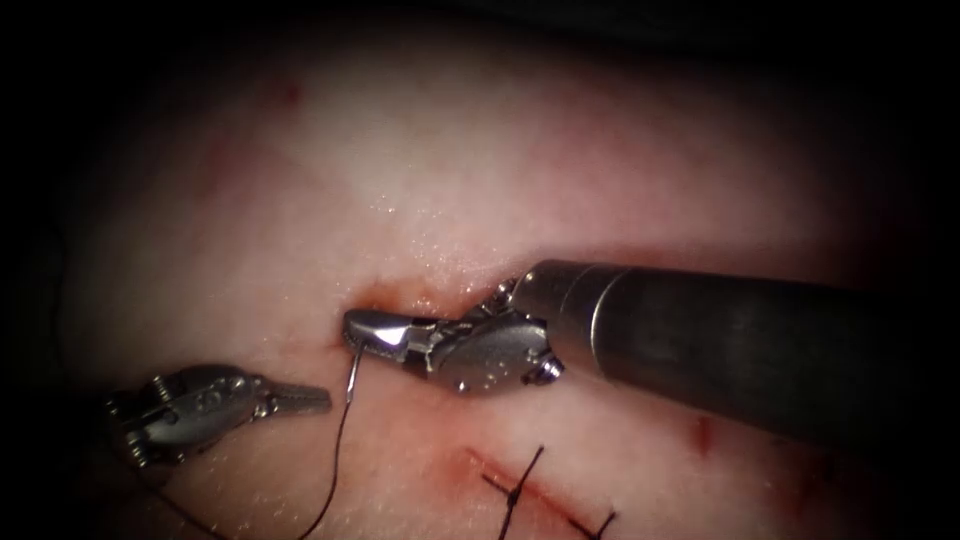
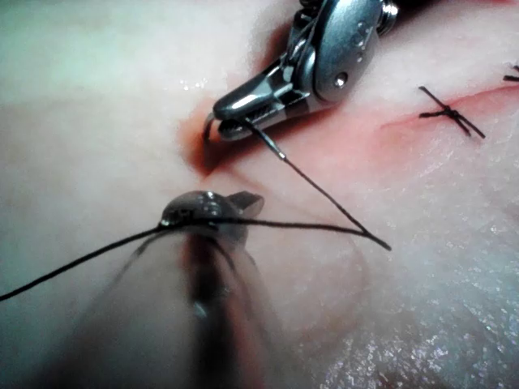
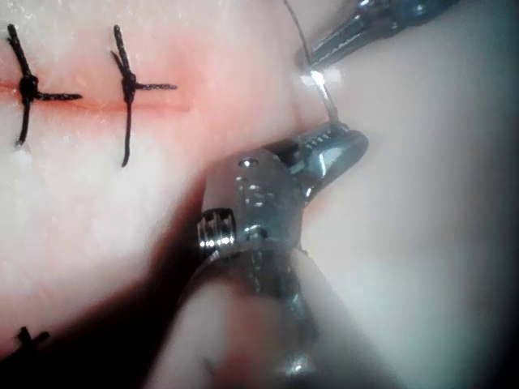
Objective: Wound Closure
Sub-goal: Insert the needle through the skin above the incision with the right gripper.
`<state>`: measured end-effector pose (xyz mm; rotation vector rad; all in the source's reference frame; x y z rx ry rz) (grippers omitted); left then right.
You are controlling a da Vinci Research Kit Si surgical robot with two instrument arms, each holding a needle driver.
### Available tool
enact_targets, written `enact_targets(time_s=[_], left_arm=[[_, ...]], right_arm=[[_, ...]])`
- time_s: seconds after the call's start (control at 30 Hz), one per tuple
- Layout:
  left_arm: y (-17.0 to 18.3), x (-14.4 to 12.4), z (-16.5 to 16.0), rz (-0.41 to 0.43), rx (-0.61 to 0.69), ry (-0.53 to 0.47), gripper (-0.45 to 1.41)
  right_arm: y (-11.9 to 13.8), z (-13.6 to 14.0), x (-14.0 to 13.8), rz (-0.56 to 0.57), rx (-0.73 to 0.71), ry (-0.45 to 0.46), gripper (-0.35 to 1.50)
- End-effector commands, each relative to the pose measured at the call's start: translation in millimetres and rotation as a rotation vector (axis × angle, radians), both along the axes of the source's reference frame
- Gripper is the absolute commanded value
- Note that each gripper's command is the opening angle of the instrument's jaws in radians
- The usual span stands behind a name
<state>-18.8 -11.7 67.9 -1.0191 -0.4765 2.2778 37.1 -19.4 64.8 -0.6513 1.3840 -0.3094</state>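
Observation:
My right tool (image 1: 362,330) comes in from the right and lies over the open end of the cut. Its jaws are shut on the curved needle (image 1: 353,375) near its tail end. In the left wrist view the needle (image 2: 263,139) bends around the jaw tip down to the red tissue, where its point is hidden. Dark thread (image 1: 335,460) hangs from the tail toward the front. My left tool (image 1: 305,398) rests left of the cut, jaws shut, a short way from the needle. Thread (image 2: 324,190) runs across its wrist; I cannot tell whether it is gripped.
Two knotted stitches (image 1: 515,490) (image 1: 595,525) close the near part of the cut (image 1: 480,465). Red fluid (image 1: 400,298) stains the tissue beside the right tool's jaws. The right tool's thick shaft (image 1: 720,345) crosses the tissue on the right.

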Motion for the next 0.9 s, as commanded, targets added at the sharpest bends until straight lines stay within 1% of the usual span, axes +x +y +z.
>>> enact_targets(time_s=[0.03,0.1,0.27,0.43,0.47,0.6,0.67,0.73,0.9], left_arm=[[0.1,-0.8,0.7,0.003,0.003,-0.002,-0.43],[0.1,-0.9,0.7,0.006,0.005,-0.002,-0.43],[0.0,-1.3,0.7,0.004,0.006,-0.003,-0.43],[0.3,-1.8,0.8,0.001,0.007,-0.003,-0.42],[0.4,-1.9,0.9,0.001,0.008,-0.005,-0.42],[0.6,-2.0,1.1,0.001,0.008,-0.005,-0.42],[0.7,-2.0,1.3,0.001,0.008,-0.006,-0.4],[0.9,-2.0,1.6,0.002,0.008,-0.006,-0.4],[0.9,-2.1,2.3,0.002,0.003,-0.006,-0.4]], right_arm=[[1.1,1.6,0.7,-0.062,0.003,0.011,-0.35],[1.3,1.9,0.6,-0.074,0.008,0.019,-0.35],[2.4,3.6,0.1,-0.093,0.136,0.057,-0.35],[2.6,6.0,0.1,-0.116,0.254,0.08,-0.35],[2.3,7.1,0.0,-0.143,0.299,0.082,-0.35],[1.7,8.4,0.1,-0.179,0.337,0.075,-0.35],[1.0,9.1,0.2,-0.206,0.354,0.067,-0.35],[-0.3,10.2,0.5,-0.243,0.37,0.055,-0.35],[-1.0,10.5,0.7,-0.271,0.376,0.048,-0.35]])
